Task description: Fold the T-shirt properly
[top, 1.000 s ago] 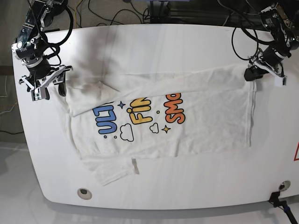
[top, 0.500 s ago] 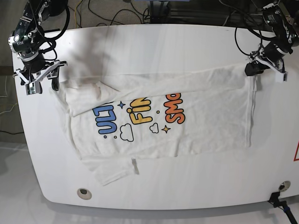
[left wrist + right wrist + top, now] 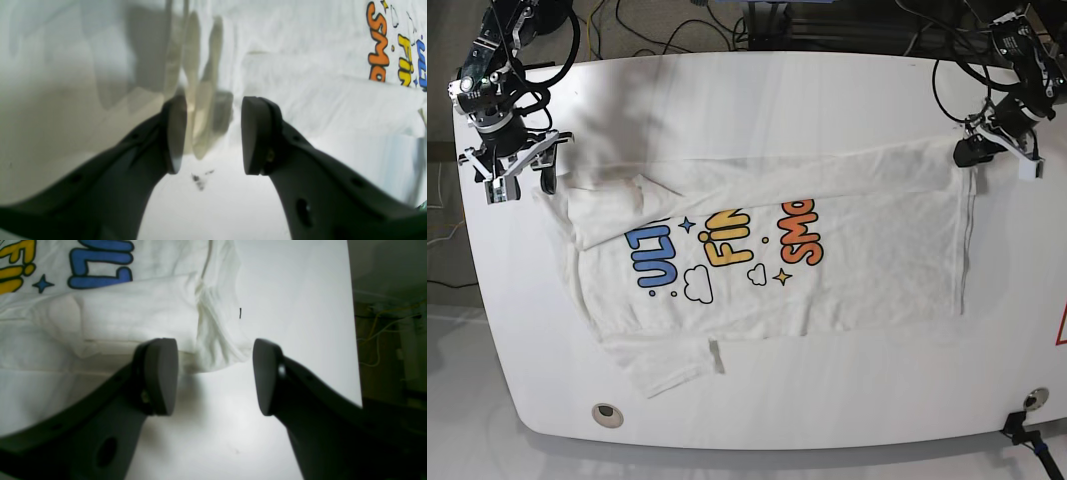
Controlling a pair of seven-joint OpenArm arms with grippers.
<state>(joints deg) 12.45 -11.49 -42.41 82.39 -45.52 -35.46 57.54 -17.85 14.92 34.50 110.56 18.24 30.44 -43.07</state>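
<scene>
Base view shows the large white cotton T-shirt (image 3: 767, 250) spread mid-table, colourful print up, top edge already folded over. I judge the next fold needs both corners pinched evenly. My left gripper (image 3: 208, 133) and right gripper (image 3: 215, 375) gape, unclamped, at 2 and 10 o'clock, over thin, rumpled hems on the smooth white table (image 3: 827, 90).

a white table (image 3: 827, 95) with rounded corners fills the base view. a small round hole (image 3: 606, 411) sits near its front left corner. dark cables (image 3: 667, 30) lie behind it, possibly on the floor.
</scene>
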